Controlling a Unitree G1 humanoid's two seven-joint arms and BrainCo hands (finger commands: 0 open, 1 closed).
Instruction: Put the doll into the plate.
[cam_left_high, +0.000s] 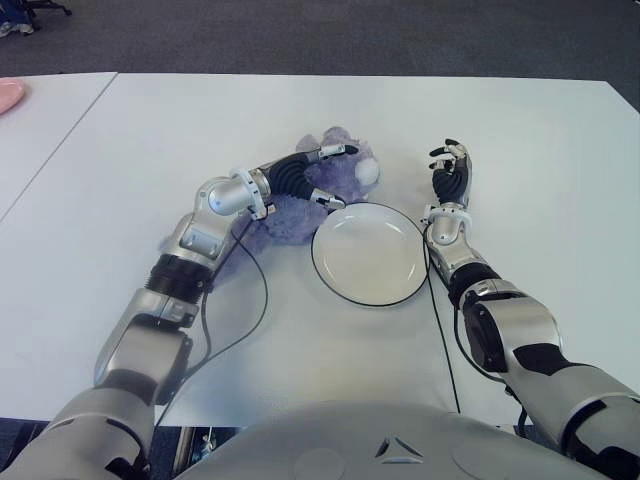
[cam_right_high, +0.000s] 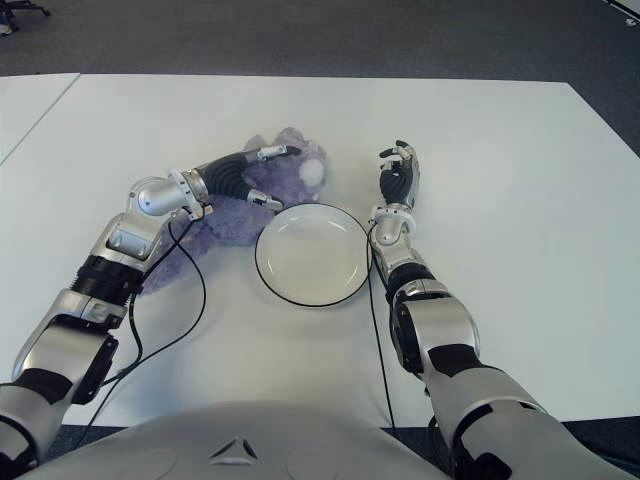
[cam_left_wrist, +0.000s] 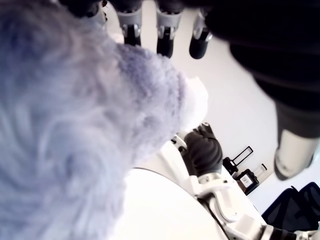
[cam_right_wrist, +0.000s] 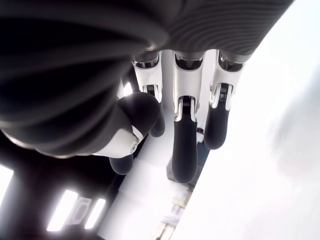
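A fluffy purple doll with a white patch lies on the white table, just left of and behind the plate. The plate is white with a thin black rim and holds nothing. My left hand reaches over the doll from the left, open, its fingers stretched straight along the doll's top and the thumb down on the side toward the plate. My right hand shows just right of the plate, idle, with relaxed fingers around nothing.
A black cable loops from my left arm across the table near the plate's left side. A pink dish sits on the neighbouring table at far left, past a seam. Dark floor lies beyond the far edge.
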